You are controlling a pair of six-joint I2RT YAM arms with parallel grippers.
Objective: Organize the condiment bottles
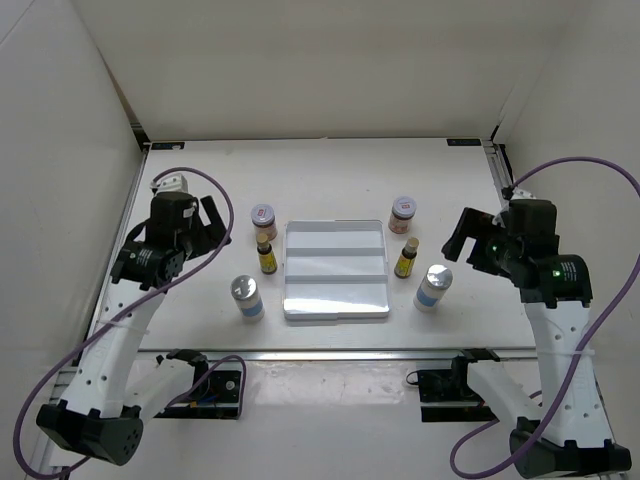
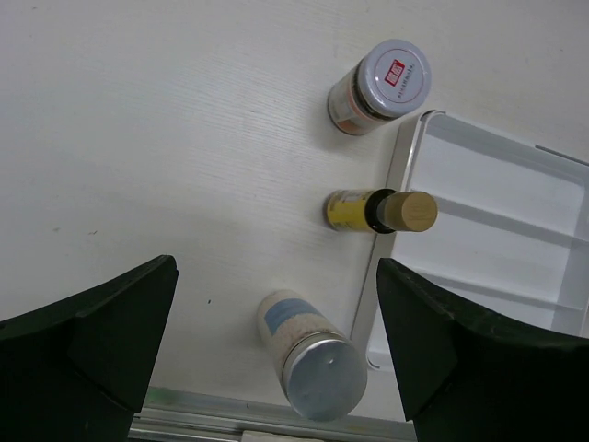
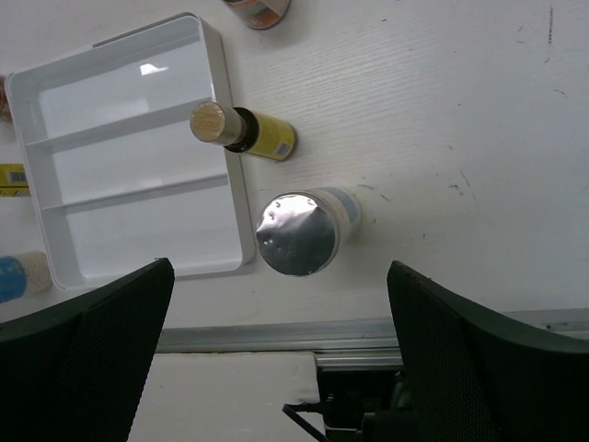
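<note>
White plastic tray (image 1: 335,300) lies mid-table with three upright pieces down each side. Taking the tray as the dial in the top view, the left jar (image 1: 264,215) stands at 10 o'clock, the left dropper (image 1: 266,257) at 9 and the left white bottle (image 1: 246,297) at 8. The right jar (image 1: 403,210) is at 2, the right dropper (image 1: 406,258) at 3 and the right white bottle (image 1: 433,288) at 4. Both droppers stand just beside the rim.

The left gripper (image 1: 215,228) hangs farther out at 9 o'clock and the right gripper (image 1: 460,235) farther out at 3. Each has its jaws spread wide, pinching nothing.

All six look small, light and rigid. The white bottles are tall with smooth silver caps, so they probably tip easily; I would close on the labelled body just below the cap. The droppers look like dark glass, likely slick and breakable, so hold the yellow label and not the thin neck. The squat jars seem the steadiest but widest, best taken across the body under the lid.
</note>
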